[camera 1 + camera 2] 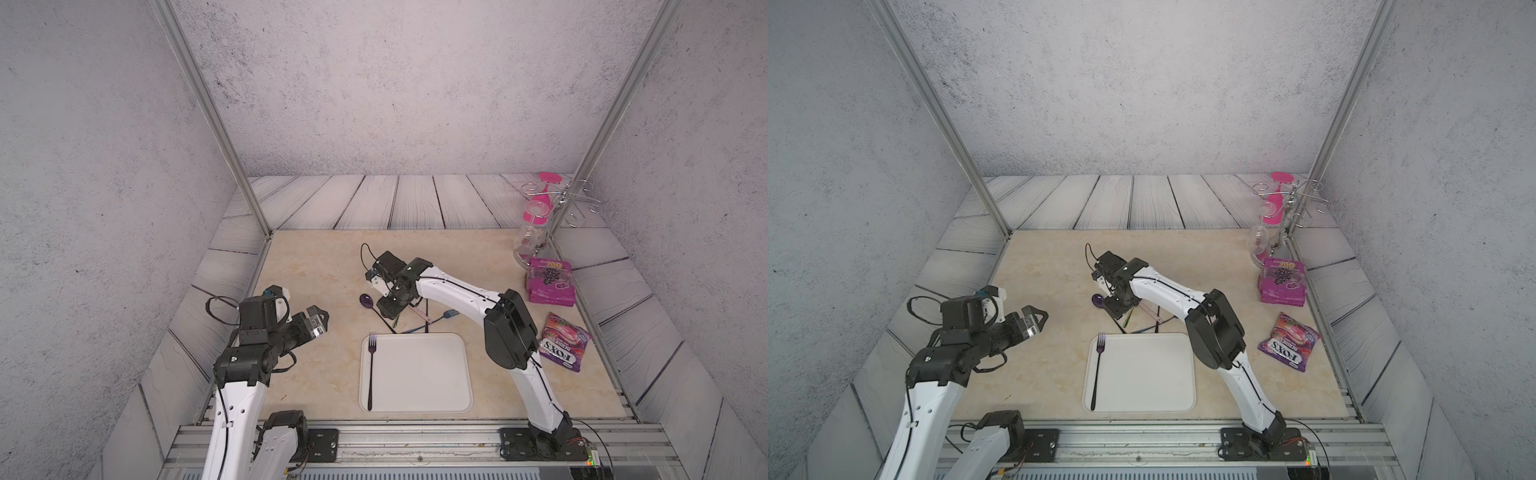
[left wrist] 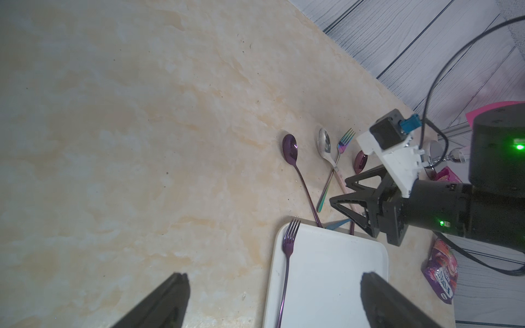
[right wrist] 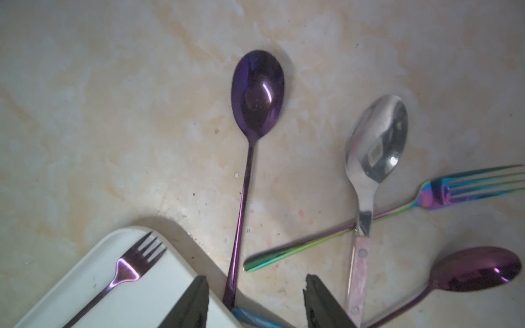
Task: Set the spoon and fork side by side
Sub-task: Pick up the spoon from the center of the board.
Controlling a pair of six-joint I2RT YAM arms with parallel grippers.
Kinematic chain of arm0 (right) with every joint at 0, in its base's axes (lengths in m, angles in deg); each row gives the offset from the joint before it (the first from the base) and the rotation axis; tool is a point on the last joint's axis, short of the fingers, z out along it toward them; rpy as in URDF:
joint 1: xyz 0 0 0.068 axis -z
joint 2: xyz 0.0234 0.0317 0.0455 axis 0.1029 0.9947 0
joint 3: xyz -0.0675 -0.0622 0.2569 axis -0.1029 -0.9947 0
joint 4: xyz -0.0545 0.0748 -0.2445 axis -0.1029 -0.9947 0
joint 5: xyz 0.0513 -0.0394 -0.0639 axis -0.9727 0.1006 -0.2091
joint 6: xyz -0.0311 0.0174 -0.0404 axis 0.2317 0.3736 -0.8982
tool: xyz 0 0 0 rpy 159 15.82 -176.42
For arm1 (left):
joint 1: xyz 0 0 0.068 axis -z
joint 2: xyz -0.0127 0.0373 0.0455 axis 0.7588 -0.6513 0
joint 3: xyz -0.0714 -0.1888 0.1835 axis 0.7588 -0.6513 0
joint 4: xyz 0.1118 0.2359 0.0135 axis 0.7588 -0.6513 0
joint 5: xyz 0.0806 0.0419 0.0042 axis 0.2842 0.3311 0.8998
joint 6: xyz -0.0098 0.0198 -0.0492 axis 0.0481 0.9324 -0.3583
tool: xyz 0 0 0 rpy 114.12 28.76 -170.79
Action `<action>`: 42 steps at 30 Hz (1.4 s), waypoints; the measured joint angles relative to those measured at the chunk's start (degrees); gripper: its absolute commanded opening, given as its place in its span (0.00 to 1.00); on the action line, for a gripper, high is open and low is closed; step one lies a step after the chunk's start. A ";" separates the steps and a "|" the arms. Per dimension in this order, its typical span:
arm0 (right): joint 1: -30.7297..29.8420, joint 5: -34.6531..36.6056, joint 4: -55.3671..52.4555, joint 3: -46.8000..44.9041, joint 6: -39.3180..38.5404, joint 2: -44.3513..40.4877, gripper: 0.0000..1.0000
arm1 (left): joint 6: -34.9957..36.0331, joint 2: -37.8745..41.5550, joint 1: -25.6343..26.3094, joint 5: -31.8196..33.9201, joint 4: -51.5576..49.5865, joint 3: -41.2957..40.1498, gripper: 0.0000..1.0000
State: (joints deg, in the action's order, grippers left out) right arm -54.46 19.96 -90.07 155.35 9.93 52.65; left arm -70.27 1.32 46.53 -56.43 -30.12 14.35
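Observation:
A purple fork (image 1: 371,365) (image 1: 1098,370) (image 2: 287,255) (image 3: 136,264) lies along the left side of the white tray (image 1: 419,409) (image 2: 326,269) (image 3: 85,272). Just behind the tray a long purple spoon (image 1: 366,300) (image 1: 1098,300) (image 2: 290,147) (image 3: 258,93) lies on the table, its handle end reaching the tray's rim. My right gripper (image 1: 388,309) (image 1: 1117,309) (image 2: 341,190) (image 3: 255,279) hovers open over that handle end, holding nothing. My left gripper (image 1: 318,320) (image 1: 1036,318) (image 2: 272,286) is open and empty, left of the tray.
Beside the purple spoon lie a silver spoon with a pink handle (image 3: 376,139), a rainbow fork (image 3: 468,187), a second purple spoon (image 3: 477,268) and a blue fork (image 1: 451,313). At the right stand a purple box (image 1: 550,280), a sweets bag (image 1: 565,340) and a glass rack (image 1: 544,208).

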 measured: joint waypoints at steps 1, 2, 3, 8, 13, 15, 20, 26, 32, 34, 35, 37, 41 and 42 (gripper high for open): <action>0.00 -0.33 -0.13 1.29 -0.33 1.36 0.53 | 0.04 -0.20 0.00 -0.31 0.22 -0.02 0.99; 0.00 -0.68 -0.31 2.60 -0.63 2.69 0.53 | 0.04 -0.37 0.00 -0.70 0.50 -0.09 0.99; 0.04 -0.90 -0.46 3.76 -0.83 3.82 0.52 | 0.07 -0.46 0.00 -0.94 0.68 -0.15 0.99; 0.37 -1.09 -1.09 10.12 -1.22 9.55 0.49 | 0.39 -0.55 0.00 -2.47 1.20 -0.42 0.99; 0.66 -1.09 -1.86 14.60 -1.31 14.16 0.43 | 0.85 -0.90 0.00 -4.24 2.23 -0.66 1.00; 0.70 -1.16 -2.03 15.21 -1.31 15.21 0.40 | 0.87 -0.92 0.00 -4.72 2.25 -0.74 1.00; 0.70 -1.46 -1.84 16.15 -0.94 15.56 0.33 | 0.92 -1.36 0.00 -5.20 2.27 -0.74 0.99; 0.70 -1.75 -1.25 16.90 -0.46 16.41 0.16 | 0.90 -1.46 0.00 -5.27 2.27 -0.74 0.99; 0.74 -1.64 -1.05 17.14 0.98 16.55 0.03 | 0.90 -1.49 0.00 -5.51 2.27 -0.74 0.99; 0.72 -1.49 -0.98 17.38 1.81 16.55 0.00 | 0.90 -1.49 0.00 -5.66 2.27 -0.74 0.99; 0.72 -1.36 -0.79 17.38 2.25 16.55 0.00 | 0.90 -1.49 0.00 -5.68 2.27 -0.74 0.99; 0.74 -0.98 -0.20 17.38 3.56 16.55 0.00 | 0.90 -1.49 0.00 -5.68 2.27 -0.74 0.99; 0.74 -0.50 2.21 17.35 6.43 16.17 0.00 | 0.90 -1.49 0.00 -5.68 2.27 -0.74 0.99; 0.74 -0.31 2.91 17.31 7.21 15.87 0.00 | 0.90 -1.49 0.00 -5.68 2.27 -0.74 0.99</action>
State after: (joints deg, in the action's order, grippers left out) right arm -53.72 19.66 -87.17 172.66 17.14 68.51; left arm -69.37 -0.17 46.53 -62.11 -27.85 13.61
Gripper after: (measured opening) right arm 0.050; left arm 0.994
